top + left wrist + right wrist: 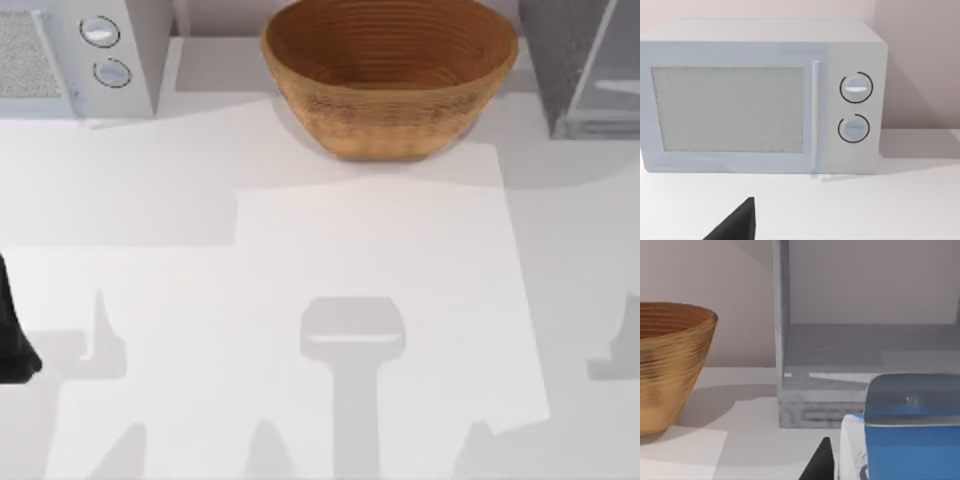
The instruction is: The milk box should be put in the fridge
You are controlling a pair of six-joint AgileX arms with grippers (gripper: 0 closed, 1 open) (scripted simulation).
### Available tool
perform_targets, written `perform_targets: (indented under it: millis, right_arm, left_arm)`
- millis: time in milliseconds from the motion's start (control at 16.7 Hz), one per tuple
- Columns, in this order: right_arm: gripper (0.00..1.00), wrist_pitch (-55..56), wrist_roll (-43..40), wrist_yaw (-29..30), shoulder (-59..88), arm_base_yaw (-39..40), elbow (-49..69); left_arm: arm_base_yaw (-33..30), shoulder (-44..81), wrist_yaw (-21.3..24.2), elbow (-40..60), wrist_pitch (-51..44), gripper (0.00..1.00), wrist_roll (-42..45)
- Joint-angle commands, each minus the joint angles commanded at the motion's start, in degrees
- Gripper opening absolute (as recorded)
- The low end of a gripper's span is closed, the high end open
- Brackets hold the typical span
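1. Milk box (pixel 905 435) is seen close up in the right wrist view, near the open front of the fridge (pixel 840 360) and not yet inside it.
2. Whether the box is carried or resting on the worktop (pixel 380 240) cannot be told; a dark tip of the right gripper's fingers (pixel 821 465) shows just beside it, and how far they are spread cannot be told.
3. Progress, as judged: box not yet brought up to the fridge, door apparently open, shelf visible. Left to do: box moved in onto the shelf and let go.
4. Fridge sits at the worktop's far right corner (pixel 580 60).
5. Wicker bowl (pixel 390 75) stands at the far edge, middle, just left of the fridge. Probably not in the path, but close to it.
6. Microwave (pixel 75 50) is at the far left corner, door closed.
7. Left arm (pixel 12 330) is parked at the left edge, facing the microwave; one dark finger tip (pixel 737 225) is seen, its state cannot be told.
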Motion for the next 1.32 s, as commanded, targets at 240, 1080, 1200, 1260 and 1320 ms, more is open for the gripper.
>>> perform_targets:
  millis: [240,1080,1200,1260,1320]
  right_arm:
    - [0.00,4.0,0.1,-0.9,7.5,-0.9,2.9]
    - [0.00,39.9,0.6,-8.6,70.0,-9.3,31.9]
    - [0.00,45.6,0.7,-9.9,80.0,-10.7,36.6]
    - [0.00,48.3,0.7,-10.4,84.9,-11.4,38.9]
    - [0.00,51.0,0.7,-11.0,89.7,-12.0,41.1]
  left_arm:
    - [0.0,0.0,0.0,0.0,0.0,1.00,0.0]
    - [0.0,0.0,0.0,0.0,0.0,1.00,0.0]
    - [0.0,0.0,0.0,0.0,0.0,1.00,0.0]
    - [0.0,0.0,0.0,0.0,0.0,1.00,0.0]
    - [0.0,0.0,0.0,0.0,0.0,1.00,0.0]
